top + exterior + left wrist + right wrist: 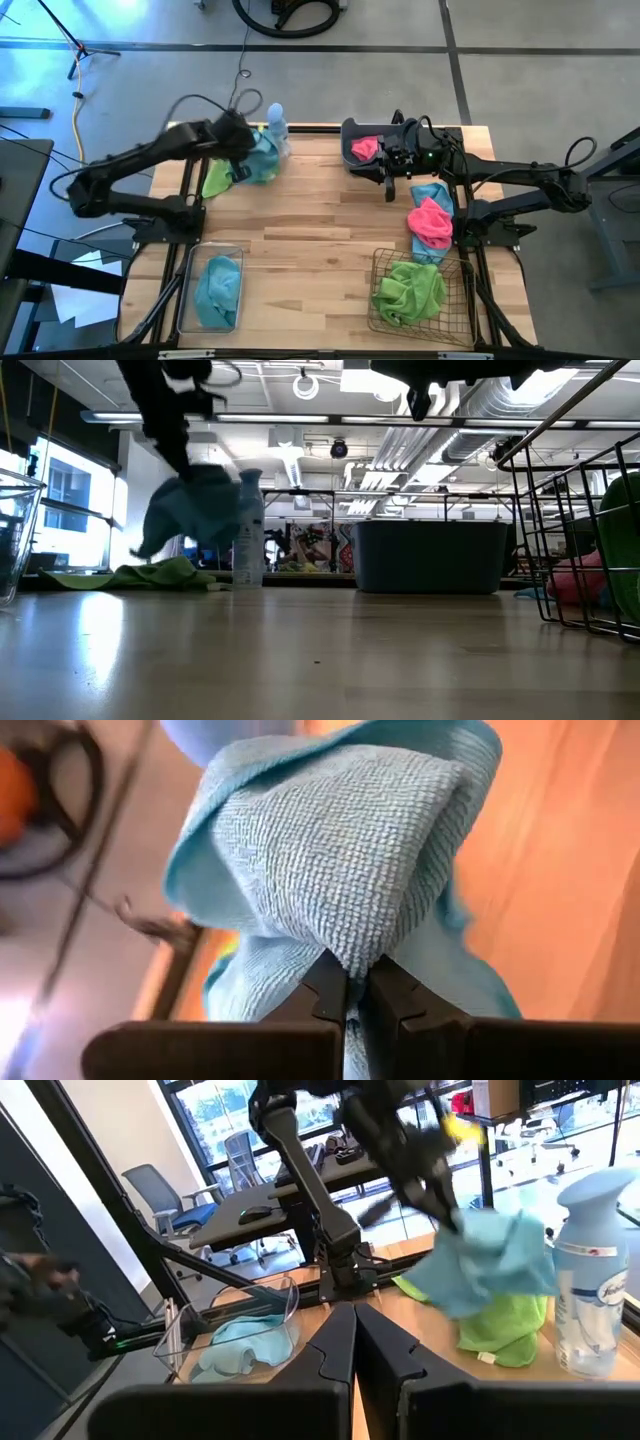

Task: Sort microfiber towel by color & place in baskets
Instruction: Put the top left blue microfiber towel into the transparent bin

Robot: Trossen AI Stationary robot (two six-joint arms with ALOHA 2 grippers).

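Observation:
My left gripper [358, 982] is shut on a teal-blue microfiber towel [262, 155] at the table's far left, above a lime green towel [130, 575] that lies flat on the wood. My right gripper [354, 1320] hangs shut and empty over the table in front of the dark tub [375, 150], which holds a pink towel [365, 147]. The clear bin [212, 290] at the near left holds a teal towel. The wire basket [420, 290] at the near right holds a green towel [410, 290]. A pink towel [432, 222] and a teal towel [432, 195] lie heaped at the right. My left gripper pinches a bunched fold [350, 955] of the teal-blue towel between its two fingertips. The fingers slant down from above. The towel [195, 510] hangs slack in a clump around and below the fingers, lifted clear of the table and of the green towel.
A clear spray bottle with a blue top [276, 125] stands upright right beside the lifted towel, at the far edge. Bare wood lies in the table's middle [300, 230], between the bin and the wire basket.

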